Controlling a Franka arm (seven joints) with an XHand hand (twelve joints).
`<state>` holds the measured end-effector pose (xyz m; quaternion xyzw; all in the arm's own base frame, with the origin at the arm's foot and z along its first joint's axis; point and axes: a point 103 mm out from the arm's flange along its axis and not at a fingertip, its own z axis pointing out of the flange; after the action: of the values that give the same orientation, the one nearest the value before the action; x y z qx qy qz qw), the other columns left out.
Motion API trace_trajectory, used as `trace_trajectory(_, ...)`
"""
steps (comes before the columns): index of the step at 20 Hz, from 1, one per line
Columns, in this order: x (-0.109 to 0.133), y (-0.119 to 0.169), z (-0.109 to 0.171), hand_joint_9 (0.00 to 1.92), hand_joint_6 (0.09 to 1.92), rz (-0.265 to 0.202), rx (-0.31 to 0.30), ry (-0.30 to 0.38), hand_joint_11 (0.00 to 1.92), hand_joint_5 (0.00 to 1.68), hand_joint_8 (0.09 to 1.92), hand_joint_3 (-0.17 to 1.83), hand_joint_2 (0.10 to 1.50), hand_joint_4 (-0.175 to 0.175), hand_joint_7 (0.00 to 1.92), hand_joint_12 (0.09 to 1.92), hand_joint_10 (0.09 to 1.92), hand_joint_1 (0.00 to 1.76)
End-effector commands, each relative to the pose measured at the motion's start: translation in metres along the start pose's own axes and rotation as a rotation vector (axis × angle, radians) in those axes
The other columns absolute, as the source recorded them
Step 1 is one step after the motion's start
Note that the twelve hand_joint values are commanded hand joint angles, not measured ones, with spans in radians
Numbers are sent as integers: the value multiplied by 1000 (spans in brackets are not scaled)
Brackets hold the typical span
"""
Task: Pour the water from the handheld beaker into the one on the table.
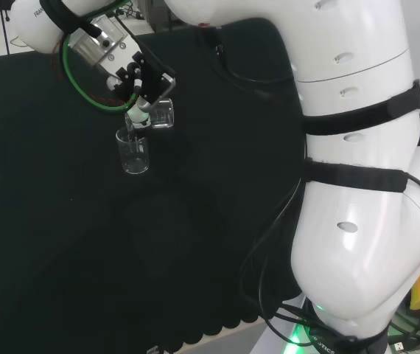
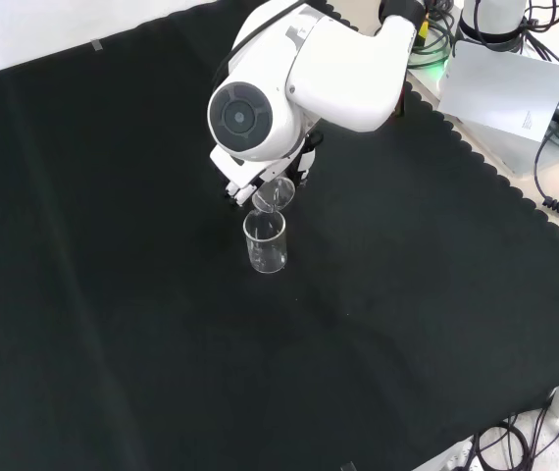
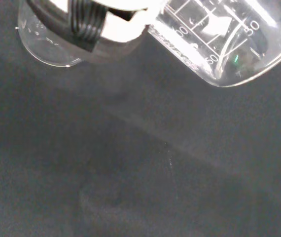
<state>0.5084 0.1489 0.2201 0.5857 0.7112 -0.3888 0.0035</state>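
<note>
Clearly the pour is under way rather than finished. Up in the upper left of the head view, the hand (image 1: pixel 142 82) has its fingers curled round a clear beaker (image 1: pixel 160 114), which is tipped well over: its long axis runs nearly level across the frame, base toward the right, mouth toward the left and down. That mouth sits just above the rim of a second beaker (image 1: pixel 133 153), which stands upright on the black cloth (image 1: pixel 63 243) directly below. Whether water is in the standing beaker I cannot tell from this view; no stream is plain to see.

From the front view, a big white arm link (image 2: pixel 289 78) in the upper middle of the frame covers most of the hand. Just under it the held beaker (image 2: pixel 274 194) peeks out, leaning, with its lip over the open top of the upright beaker (image 2: pixel 265 241) at the centre of the frame. The two look touching or very nearly so; I cannot say which.

At the wrist view, the tilted beaker (image 3: pixel 229 44) shows at the upper right, its printed scale lines slanting, and the other glass rim (image 3: pixel 47 47) at the upper left beside a finger (image 3: pixel 88 22).

My judgement: tipping is done, emptying may remain, then righting the beaker.
</note>
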Motion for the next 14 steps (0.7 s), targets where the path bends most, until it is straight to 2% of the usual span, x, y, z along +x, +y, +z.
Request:
trace_trajectory(1,1,0,0,1334,859,7,18,-24,956,1068,808,-175,1075,-153,1199,927,505,1413)
trace_trajectory(14,3,1,-3,1337,859,17,50,-56,959,1068,806,-175,1075,-153,1200,923,499,1413)
